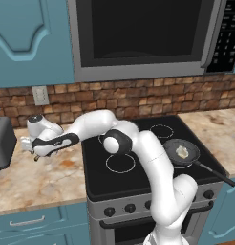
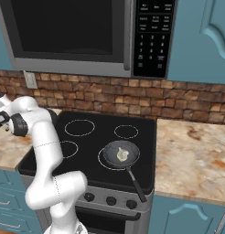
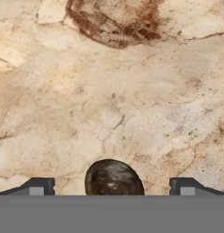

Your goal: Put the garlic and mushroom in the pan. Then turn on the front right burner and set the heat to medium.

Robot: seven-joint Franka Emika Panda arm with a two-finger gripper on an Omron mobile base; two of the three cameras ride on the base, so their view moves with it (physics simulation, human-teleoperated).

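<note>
Hanging over the beige marbled stone counter (image 3: 114,91), the white arm's two-finger gripper (image 3: 112,186) stands wide open, its dark tips flanking the small brown dark-capped mushroom (image 3: 114,178) at the hand view's bottom centre. At right in the left base view, the pale lumpy garlic bulb (image 1: 182,152) lies inside the round dark grey frying pan (image 1: 172,147) on the black glass cooktop (image 1: 138,177).

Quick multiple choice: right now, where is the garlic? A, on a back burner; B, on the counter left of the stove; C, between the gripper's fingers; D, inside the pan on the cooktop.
D: the pale garlic lies inside the pan on the cooktop, while the open gripper is over the counter with the mushroom between its fingertips.
</note>
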